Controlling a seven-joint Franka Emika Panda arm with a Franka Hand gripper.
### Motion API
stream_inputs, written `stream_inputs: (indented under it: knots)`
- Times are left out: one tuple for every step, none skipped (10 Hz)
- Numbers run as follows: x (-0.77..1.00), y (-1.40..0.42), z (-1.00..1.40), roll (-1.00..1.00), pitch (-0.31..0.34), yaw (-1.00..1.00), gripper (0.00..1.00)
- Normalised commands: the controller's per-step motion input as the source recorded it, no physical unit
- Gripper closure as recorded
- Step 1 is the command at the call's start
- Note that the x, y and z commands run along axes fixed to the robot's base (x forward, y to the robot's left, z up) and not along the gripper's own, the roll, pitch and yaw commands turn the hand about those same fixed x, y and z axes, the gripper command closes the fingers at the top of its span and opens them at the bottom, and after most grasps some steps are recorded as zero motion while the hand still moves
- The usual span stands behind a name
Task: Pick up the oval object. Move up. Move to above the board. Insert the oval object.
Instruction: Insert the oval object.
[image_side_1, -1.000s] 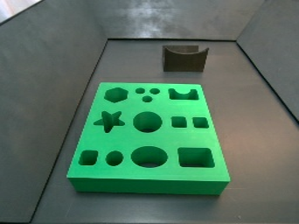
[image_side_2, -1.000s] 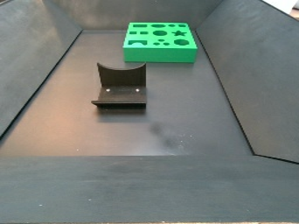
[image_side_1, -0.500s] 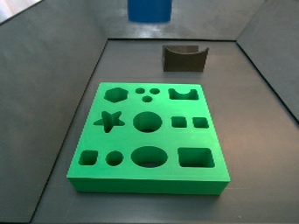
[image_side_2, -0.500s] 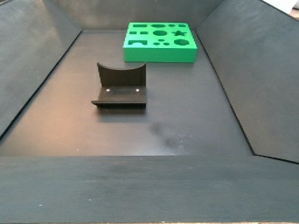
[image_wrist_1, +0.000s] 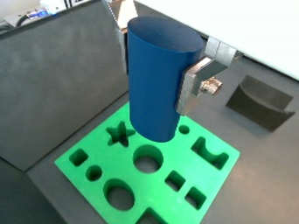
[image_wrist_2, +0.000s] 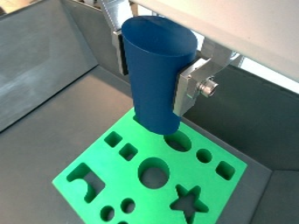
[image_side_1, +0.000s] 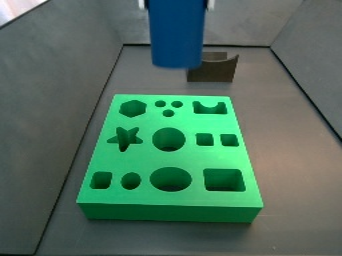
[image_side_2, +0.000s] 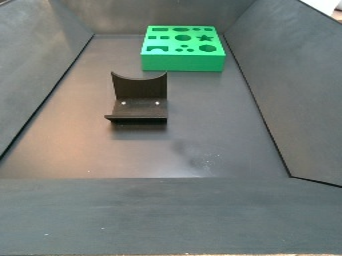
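Observation:
My gripper (image_wrist_1: 158, 70) is shut on the oval object (image_wrist_1: 155, 83), a smooth blue upright peg, and holds it in the air. A silver finger (image_wrist_1: 195, 80) presses on its side; the same grip shows in both wrist views (image_wrist_2: 155, 70). The board (image_wrist_1: 181, 162), a bright green slab with many cut-out holes, lies below the peg (image_wrist_2: 155, 83) in both wrist views (image_wrist_2: 100, 162). In a side view the peg (image_side_1: 175, 32) hangs high over the far end of the board (image_side_1: 167, 210). In a side view showing the board (image_side_2: 183, 62), the peg and the gripper are out of view.
The fixture (image_side_1: 211, 66), a dark bracket with a curved notch, stands on the dark floor beyond the board; it also shows in a side view (image_side_2: 138, 98) and a wrist view (image_wrist_1: 263, 101). Sloping grey walls (image_side_1: 54, 90) enclose the floor on all sides.
The blue peg has come down into a side view from the top edge: absent a second ago, only its tip half a second ago, now much lower. Board and fixture have not moved.

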Motion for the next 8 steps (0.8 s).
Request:
stream_inputs:
  knots:
    - [0.28,-0.44,-0.36,0.27,0.0,-0.09,1.0]
    - [0.27,-0.42,-0.37,0.27,0.0,-0.09,1.0]
    - [0.2,-0.38,-0.39,0.28,0.019,-0.07,1.0]
    - [0.03,-0.27,-0.38,0.26,0.043,-0.01,1.0]
    - [0.0,-0.26,-0.43,0.25,0.033,0.0,1.0]
    - [0.0,-0.25,-0.42,0.24,0.036,0.0,1.0]
    - [0.0,-0.22,-0.41,0.21,0.006,0.0,1.0]
    - [0.0,-0.22,-0.35,0.15,0.0,0.0,1.0]
